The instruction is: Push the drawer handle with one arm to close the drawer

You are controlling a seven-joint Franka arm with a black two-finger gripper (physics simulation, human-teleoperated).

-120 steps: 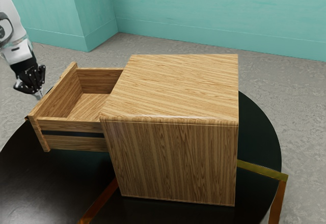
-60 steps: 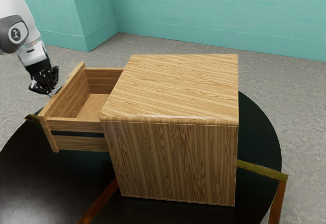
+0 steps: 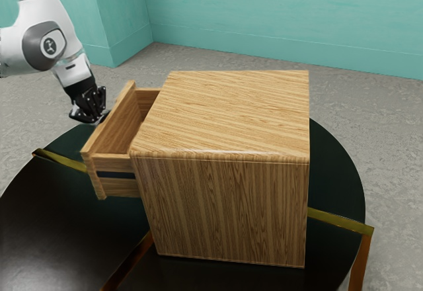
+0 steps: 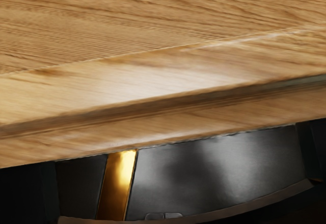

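You see the drawer (image 3: pixel 116 186) partly out, toward the table (image 3: pixel 59 225) edge; closing remains. Gripper (image 3: pixel 102 115) clenched or released, you cannot tell.

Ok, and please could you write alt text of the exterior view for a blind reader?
A robot arm holds its black gripper at the outer face of a partly open drawer in a wooden cabinet, on a round black table. Behind are turquoise walls and a grey floor.

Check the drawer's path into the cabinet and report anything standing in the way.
Nothing visible stands between the drawer and the cabinet; the drawer sits partly inside it. The gripper is on the drawer front's outer side, out of that path.
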